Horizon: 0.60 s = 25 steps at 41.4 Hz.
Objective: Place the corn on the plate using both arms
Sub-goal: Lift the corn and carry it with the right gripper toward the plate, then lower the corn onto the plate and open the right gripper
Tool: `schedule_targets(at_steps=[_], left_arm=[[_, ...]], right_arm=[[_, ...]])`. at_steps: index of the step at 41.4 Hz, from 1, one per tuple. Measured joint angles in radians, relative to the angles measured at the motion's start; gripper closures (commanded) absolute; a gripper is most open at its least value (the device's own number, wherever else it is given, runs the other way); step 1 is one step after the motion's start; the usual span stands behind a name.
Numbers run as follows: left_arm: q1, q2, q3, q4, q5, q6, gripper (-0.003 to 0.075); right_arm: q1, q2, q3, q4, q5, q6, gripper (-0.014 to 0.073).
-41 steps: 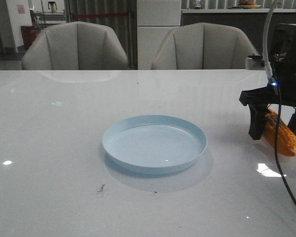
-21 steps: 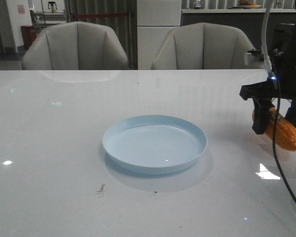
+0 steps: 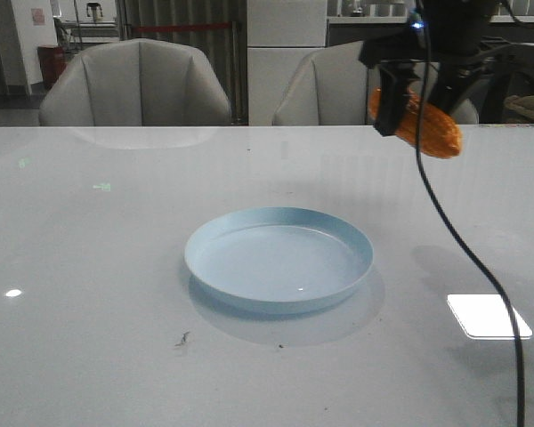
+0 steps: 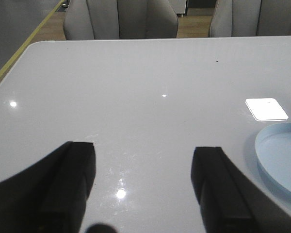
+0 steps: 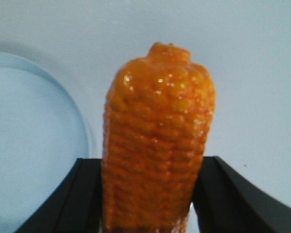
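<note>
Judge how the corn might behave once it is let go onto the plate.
The corn looks rounded and tapered, so it may roll in a curve. Its glossy kernels suggest hard, slick plastic, so it could slide. The plate has a low rim, which may only just stop it.

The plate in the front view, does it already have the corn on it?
No, the plate is bare; the right pincer holds the corn in the air.

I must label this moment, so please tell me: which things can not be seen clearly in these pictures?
- Corn, right wrist view: its lower end is cut off by the picture's edge, between the right gripper fingers.
- Plate, left wrist view: only part shows; the edge cuts off the rest.
- Left gripper: absent from the front view.
- Right arm, front view: its upper part is cut off by the top edge.
</note>
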Motion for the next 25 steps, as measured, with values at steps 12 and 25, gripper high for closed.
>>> schedule_targets(at_steps=[12,25], left_arm=[[0.000,0.000,0.000,0.000,0.000,0.000,0.0234],[0.000,0.000,0.000,0.000,0.053,0.000,0.0234]], right_arm=[[0.182,0.038,-0.011,0.009,0.037,-0.003,0.0363],[0.260,0.162,-0.011,0.009,0.042,-0.008,0.0351]])
